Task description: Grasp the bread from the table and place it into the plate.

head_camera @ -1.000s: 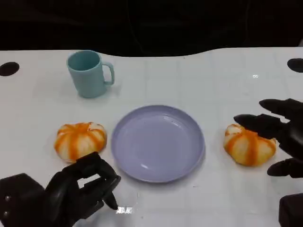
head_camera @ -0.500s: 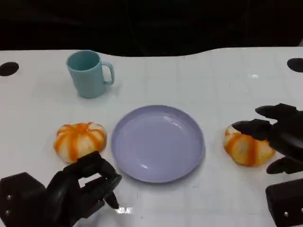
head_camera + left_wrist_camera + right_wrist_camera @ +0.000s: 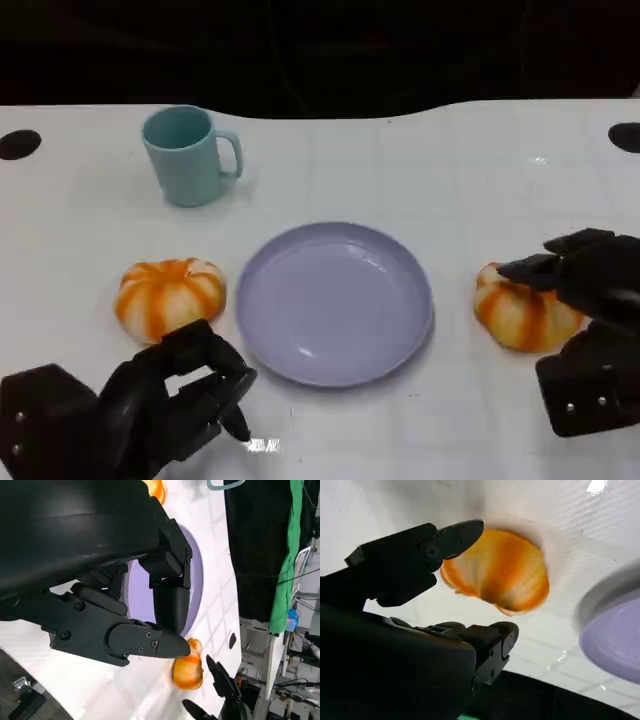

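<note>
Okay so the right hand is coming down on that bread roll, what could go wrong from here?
1. The right hand is over the right bread roll with its fingers apart, not closed on it. A shallow grip on the rounded top could let it slip out.
2. The roll sits close to the purple plate; a nudge could push it against the rim.
3. The left hand hovers near the plate's near edge and might get in the way of the placing.

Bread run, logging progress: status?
Right hand open over right bread, not gripping. Left hand idle. Plate bare, path clear.
</note>
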Controlling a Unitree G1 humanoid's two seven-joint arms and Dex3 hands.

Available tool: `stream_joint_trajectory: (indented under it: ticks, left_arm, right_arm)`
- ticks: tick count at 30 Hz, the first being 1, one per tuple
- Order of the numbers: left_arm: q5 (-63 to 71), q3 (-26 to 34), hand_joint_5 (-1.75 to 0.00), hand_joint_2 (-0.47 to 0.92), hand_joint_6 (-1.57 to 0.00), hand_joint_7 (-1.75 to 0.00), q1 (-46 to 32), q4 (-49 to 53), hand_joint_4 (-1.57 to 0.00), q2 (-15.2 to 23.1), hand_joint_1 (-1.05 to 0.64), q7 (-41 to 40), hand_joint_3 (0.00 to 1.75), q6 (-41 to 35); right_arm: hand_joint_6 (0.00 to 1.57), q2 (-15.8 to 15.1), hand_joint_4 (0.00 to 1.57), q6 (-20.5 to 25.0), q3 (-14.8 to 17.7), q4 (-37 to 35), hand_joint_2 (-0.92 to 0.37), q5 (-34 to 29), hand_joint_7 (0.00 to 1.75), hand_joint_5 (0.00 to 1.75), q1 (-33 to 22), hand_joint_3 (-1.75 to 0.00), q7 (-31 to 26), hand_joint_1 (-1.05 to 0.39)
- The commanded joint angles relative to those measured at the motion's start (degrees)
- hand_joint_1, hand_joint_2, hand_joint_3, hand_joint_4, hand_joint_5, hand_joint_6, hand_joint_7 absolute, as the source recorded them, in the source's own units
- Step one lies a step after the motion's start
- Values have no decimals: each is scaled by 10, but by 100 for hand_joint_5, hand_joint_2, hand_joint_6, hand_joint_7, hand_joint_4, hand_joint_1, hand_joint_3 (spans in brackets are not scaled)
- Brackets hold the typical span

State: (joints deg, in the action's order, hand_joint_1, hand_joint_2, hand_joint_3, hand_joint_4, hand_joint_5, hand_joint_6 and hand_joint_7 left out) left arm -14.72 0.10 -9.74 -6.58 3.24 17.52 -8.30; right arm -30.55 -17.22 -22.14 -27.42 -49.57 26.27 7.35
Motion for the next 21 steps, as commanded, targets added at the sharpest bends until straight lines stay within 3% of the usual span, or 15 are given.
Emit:
stream_joint_trajectory:
  ticks: [1,7,15,16,18,19,21]
  left_arm:
    - [0,4,-175,92,-68,-152,-1,-3,-73,6,-56,-3,26,-4]
    - [-3,4,-175,92,-68,-153,-5,-14,-74,5,-56,-5,24,-12]
    - [-1,3,-175,92,-68,-153,-9,-23,-73,4,-55,-7,24,-18]
    - [0,3,-175,92,-68,-153,-9,-23,-73,4,-55,-8,24,-19]
    - [-1,3,-175,92,-68,-153,-10,-27,-73,4,-56,-9,24,-23]
    - [-1,4,-175,92,-68,-153,-11,-28,-73,4,-56,-10,24,-24]
    - [-1,3,-175,92,-68,-153,-12,-31,-73,4,-56,-10,24,-26]
  right_arm:
    - [36,10,28,-9,-17,-44,-79,8,1,13,31,-1,-13,-35]
    - [41,27,34,-10,-36,-77,-81,13,2,13,57,-1,-9,-33]
    - [58,48,52,22,-49,-84,-85,18,5,15,76,-2,4,-26]
    - [73,53,70,24,-47,-89,-87,22,7,36,79,-1,-3,-22]
    - [88,63,73,26,-43,-100,-88,31,4,69,84,-1,-21,-19]
    - [102,66,79,26,-42,-106,-89,34,6,97,87,0,-30,-15]
    - [117,73,84,22,-42,-124,-91,38,10,126,96,-2,-55,-12]
